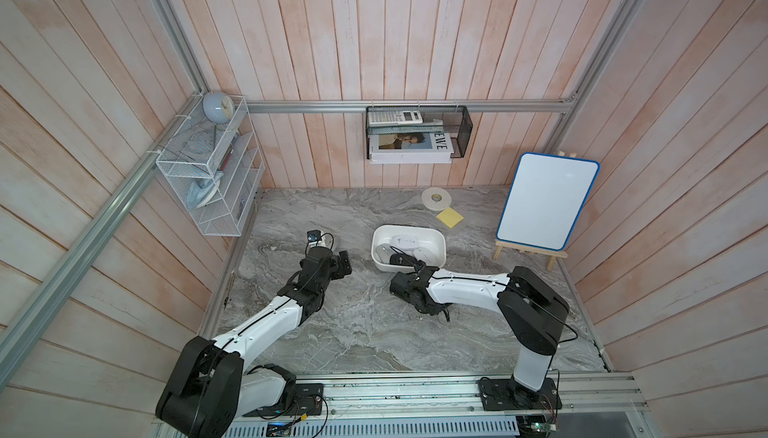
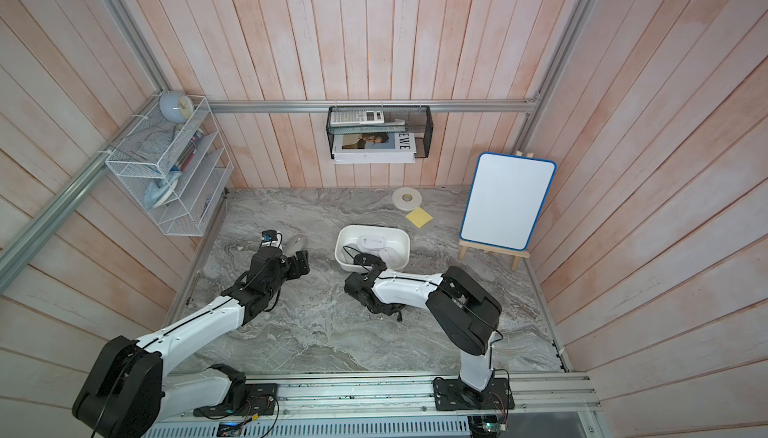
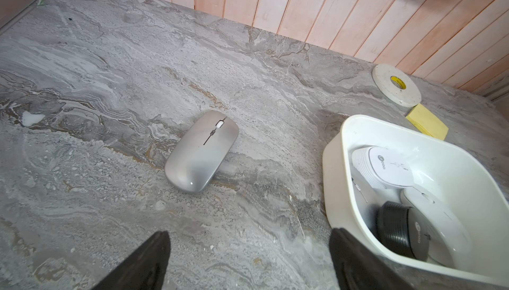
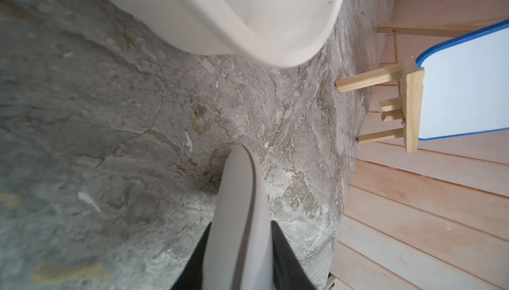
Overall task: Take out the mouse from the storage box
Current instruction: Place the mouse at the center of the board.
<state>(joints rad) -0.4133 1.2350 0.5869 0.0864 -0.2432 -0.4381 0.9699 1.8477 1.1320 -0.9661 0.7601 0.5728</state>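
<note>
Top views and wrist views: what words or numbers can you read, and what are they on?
"EWE": on the white book in the black mesh basket; any earlier letters are hidden.
Too small or blurred: calculator keys, clock face, logos on the white mouse and black mouse in the storage box, tape roll core.

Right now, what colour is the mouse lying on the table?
The mouse is silver-grey; left wrist view shows it best.
</note>
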